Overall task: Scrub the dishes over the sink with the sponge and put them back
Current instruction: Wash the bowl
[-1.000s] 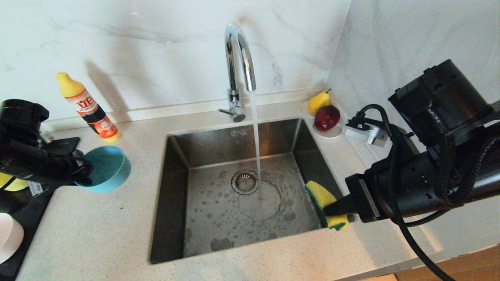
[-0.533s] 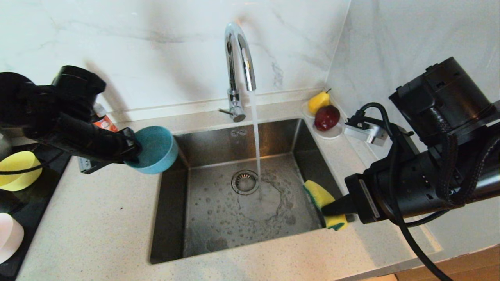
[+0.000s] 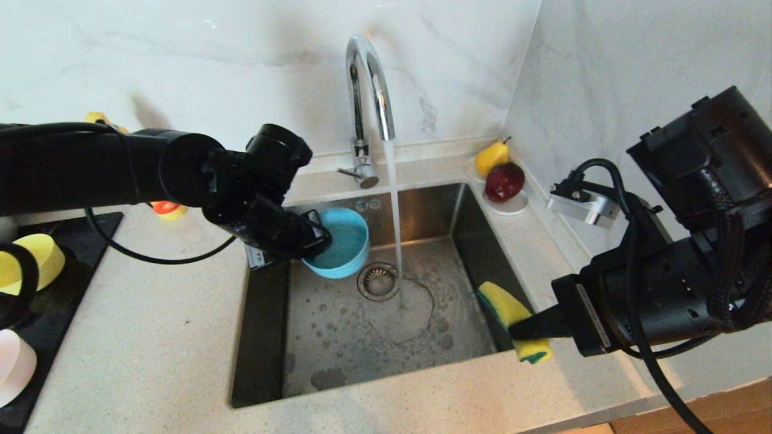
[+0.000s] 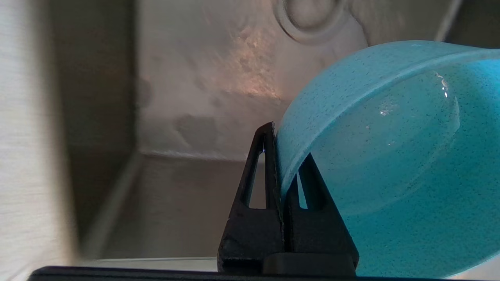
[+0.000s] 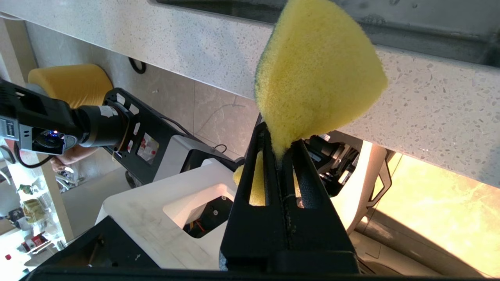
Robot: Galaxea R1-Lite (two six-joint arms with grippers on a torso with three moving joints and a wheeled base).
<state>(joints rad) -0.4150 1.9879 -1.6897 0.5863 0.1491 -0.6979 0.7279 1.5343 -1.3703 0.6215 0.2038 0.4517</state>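
Light blue bowl (image 3: pixel 339 242) hangs tilted over the sink (image 3: pixel 313 337), back-left part, just left of the running tap stream (image 3: pixel 395 205), mouth turned toward it; likely positioned for wetting and scrubbing. Left gripper (image 3: pixel 313 240) pinches the bowl's rim, one finger inside, one outside, per the left wrist view (image 4: pixel 282 171). Sponge (image 3: pixel 512 316) sits over the sink's right edge, clamped by its narrow tail in the right gripper (image 3: pixel 522 328), broad yellow face free, so judged ready to rub. Bowl and sponge well apart, stream between them. Yellow bowl (image 3: pixel 36 262) and pink bowl (image 3: pixel 13 364) wait on the black mat (image 3: pixel 90 229) far left. Saucer of fruit (image 3: pixel 503 181) beyond the sink's right corner.
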